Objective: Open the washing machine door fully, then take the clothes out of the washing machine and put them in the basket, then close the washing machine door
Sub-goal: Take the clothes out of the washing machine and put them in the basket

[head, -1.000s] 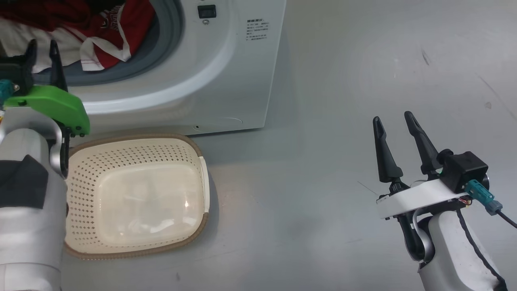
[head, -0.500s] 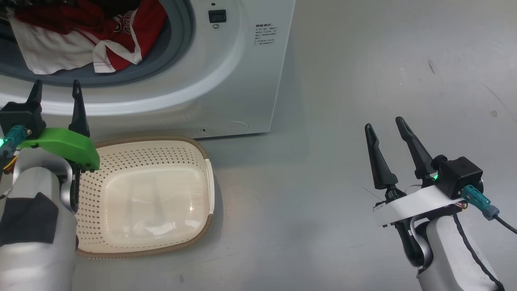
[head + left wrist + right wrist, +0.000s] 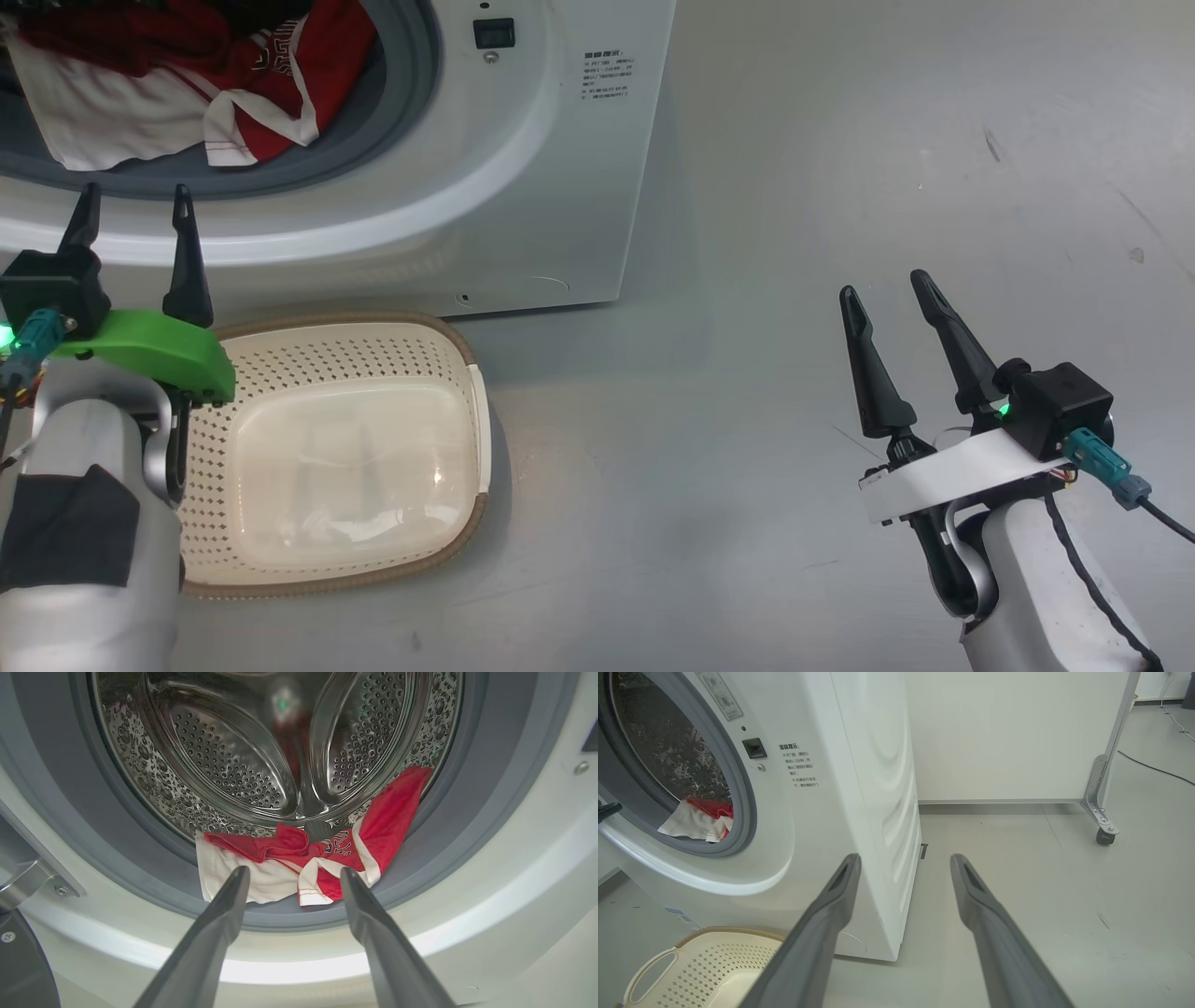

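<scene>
A white front-loading washing machine is shown standing on a grey floor, its round opening uncovered. The opening is lined by a grey rubber ring, and a perforated steel drum is seen behind it. Red clothes with white stripes and white panels are heaped at the bottom of the drum and draped over the ring's lower lip. A cream plastic basket with perforated sides and a brown rim is set upright on the floor, just in front of the machine.
</scene>
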Tool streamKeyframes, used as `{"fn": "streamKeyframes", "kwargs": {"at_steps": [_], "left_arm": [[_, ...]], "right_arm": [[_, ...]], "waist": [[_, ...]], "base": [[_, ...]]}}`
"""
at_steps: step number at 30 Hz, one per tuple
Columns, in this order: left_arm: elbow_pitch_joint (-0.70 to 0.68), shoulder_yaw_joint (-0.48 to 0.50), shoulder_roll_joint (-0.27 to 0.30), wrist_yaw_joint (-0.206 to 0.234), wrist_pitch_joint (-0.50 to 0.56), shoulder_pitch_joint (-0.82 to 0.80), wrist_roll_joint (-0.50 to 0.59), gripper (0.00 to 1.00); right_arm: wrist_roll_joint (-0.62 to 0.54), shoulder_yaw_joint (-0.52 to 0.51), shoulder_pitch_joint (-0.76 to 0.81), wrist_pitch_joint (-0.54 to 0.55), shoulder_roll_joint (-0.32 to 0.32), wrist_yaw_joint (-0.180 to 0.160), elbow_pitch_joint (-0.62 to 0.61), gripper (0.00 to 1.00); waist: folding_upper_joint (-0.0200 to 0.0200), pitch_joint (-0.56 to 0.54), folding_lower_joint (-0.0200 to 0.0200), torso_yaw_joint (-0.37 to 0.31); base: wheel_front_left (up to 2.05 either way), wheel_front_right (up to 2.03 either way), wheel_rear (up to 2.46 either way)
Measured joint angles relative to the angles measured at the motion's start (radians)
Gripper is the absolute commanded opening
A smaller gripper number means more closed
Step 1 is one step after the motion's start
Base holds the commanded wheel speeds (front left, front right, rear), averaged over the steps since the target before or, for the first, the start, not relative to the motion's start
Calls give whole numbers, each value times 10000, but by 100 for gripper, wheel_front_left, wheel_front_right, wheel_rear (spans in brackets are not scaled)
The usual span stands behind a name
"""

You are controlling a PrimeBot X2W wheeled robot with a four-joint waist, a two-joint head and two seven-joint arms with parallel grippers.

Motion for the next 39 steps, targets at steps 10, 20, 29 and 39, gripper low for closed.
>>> {"fn": "streamKeyframes", "kwargs": {"at_steps": [10, 20, 29, 39], "left_arm": [[-535, 29, -63, 0, -4, 439, -4, 100], [-1049, -4, 25, 10, -4, 586, 4, 100], [-1336, -4, 244, 79, 407, 574, 79, 100], [-1354, 270, 593, 198, 1939, -601, -65, 100]], "right_arm": [[0, 19, 6, 0, 4, 0, -2, 100], [2, 174, 8, 0, 23, 0, -84, 100], [2, 226, 3, 0, 46, 0, -130, 100], [15, 489, -88, 0, 58, 0, -274, 100]], "waist": [[0, -13, 0, -83], [0, 135, 0, -147], [0, 460, 0, -296], [0, 1138, 0, -475]], "base": [[0, 0, 0], [0, 0, 0], [0, 0, 0], [0, 0, 0]]}}
